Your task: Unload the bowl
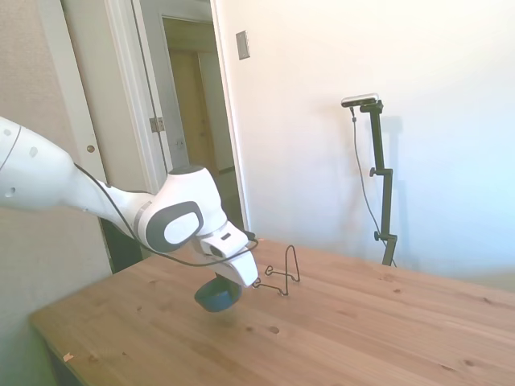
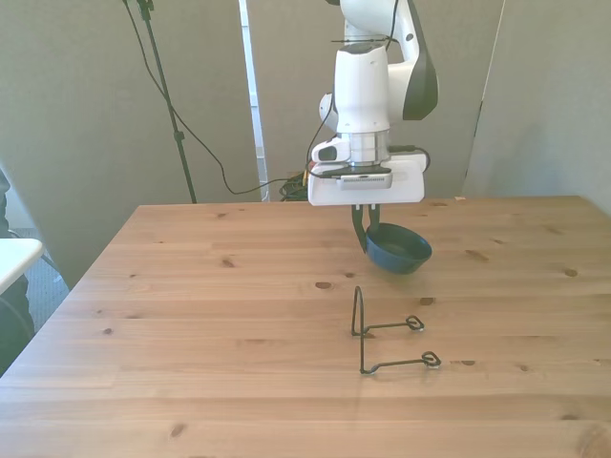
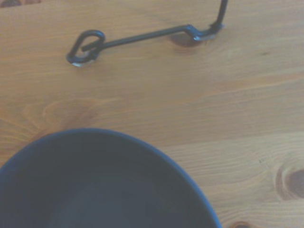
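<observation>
We see one bowl (image 2: 398,249) pinched by its rim in the gripper (image 2: 367,232), held just above the desk (image 2: 191,315) toward its far edge. One wire rack (image 2: 387,336) stands empty near the desk's middle, apart from the bowl and nearer the desk's front edge.

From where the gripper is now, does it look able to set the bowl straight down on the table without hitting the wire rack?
Probably yes. The gripper holds the bowl over bare table, and the wire rack stands apart.
</observation>
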Robot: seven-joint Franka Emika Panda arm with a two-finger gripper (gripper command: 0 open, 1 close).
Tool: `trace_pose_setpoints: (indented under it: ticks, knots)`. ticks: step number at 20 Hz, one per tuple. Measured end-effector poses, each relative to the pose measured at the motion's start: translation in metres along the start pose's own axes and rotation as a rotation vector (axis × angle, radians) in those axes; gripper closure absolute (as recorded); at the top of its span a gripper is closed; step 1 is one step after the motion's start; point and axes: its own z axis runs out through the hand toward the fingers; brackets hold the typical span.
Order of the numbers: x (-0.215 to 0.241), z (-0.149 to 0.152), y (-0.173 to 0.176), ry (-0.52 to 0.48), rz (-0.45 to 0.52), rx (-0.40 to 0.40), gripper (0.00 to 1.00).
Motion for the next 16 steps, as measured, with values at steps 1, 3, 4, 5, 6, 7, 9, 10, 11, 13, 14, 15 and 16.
trace_pose_setpoints:
  ticks: [1, 3, 4, 5, 6, 7, 9, 10, 11, 13, 14, 15, 16]
  knots:
    - [0.005, 0.006, 0.002, -0.011, 0.01, -0.001, 1.0]
    - [0.015, 0.018, 0.003, -0.027, 0.024, -0.004, 1.0]
    - [0.019, 0.022, 0.002, -0.031, 0.029, -0.007, 1.0]
    - [0.022, 0.026, 0.001, -0.035, 0.035, -0.009, 1.0]
    - [0.024, 0.029, 0.001, -0.037, 0.039, -0.01, 1.0]
    - [0.026, 0.031, 0.0, -0.037, 0.04, -0.012, 0.0]
    - [0.028, 0.032, 0.0, -0.039, 0.042, -0.015, 0.0]
    - [0.029, 0.032, 0.0, -0.039, 0.043, -0.016, 0.0]
    - [0.029, 0.032, 0.001, -0.04, 0.044, -0.016, 0.0]
    - [0.031, 0.032, 0.002, -0.039, 0.048, -0.017, 0.0]
    - [0.032, 0.032, 0.003, -0.038, 0.05, -0.017, 0.0]
    - [0.033, 0.031, 0.004, -0.038, 0.052, -0.017, 0.0]
    - [0.033, 0.031, 0.005, -0.037, 0.054, -0.017, 0.0]
